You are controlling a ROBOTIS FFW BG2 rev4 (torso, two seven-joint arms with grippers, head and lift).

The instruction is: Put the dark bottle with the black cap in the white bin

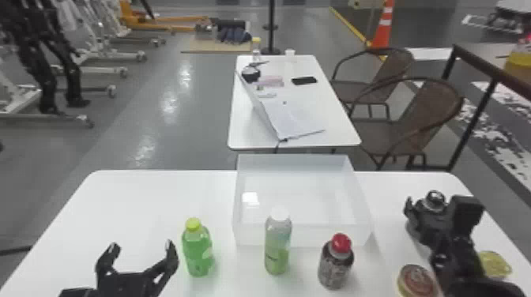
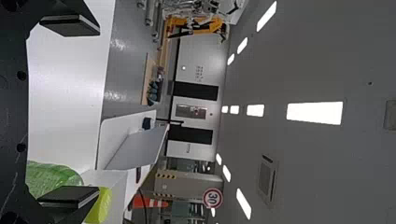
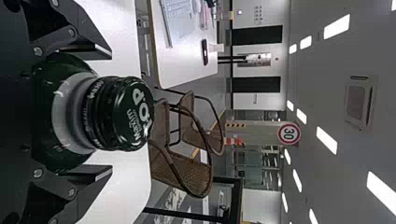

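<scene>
In the head view, my right gripper (image 1: 431,211) is at the table's right side, around the dark bottle with the black cap (image 1: 436,200). From the right wrist, the same gripper (image 3: 110,112) is closing on the dark green bottle (image 3: 60,161) between its two fingers, below its black cap (image 3: 135,113). The white bin (image 1: 316,235) stands at the table's far middle, left of that bottle. My left gripper (image 1: 141,252) waits at the front left, beside a green bottle; the left wrist view shows this gripper (image 2: 97,111) open with nothing between its fingers.
The green bottle with a yellow cap (image 1: 197,252), a pale green bottle (image 1: 277,249) and a red-capped dark bottle (image 1: 336,264) stand before the bin. A round-topped can (image 1: 417,280) and a yellow item (image 1: 494,264) flank my right arm.
</scene>
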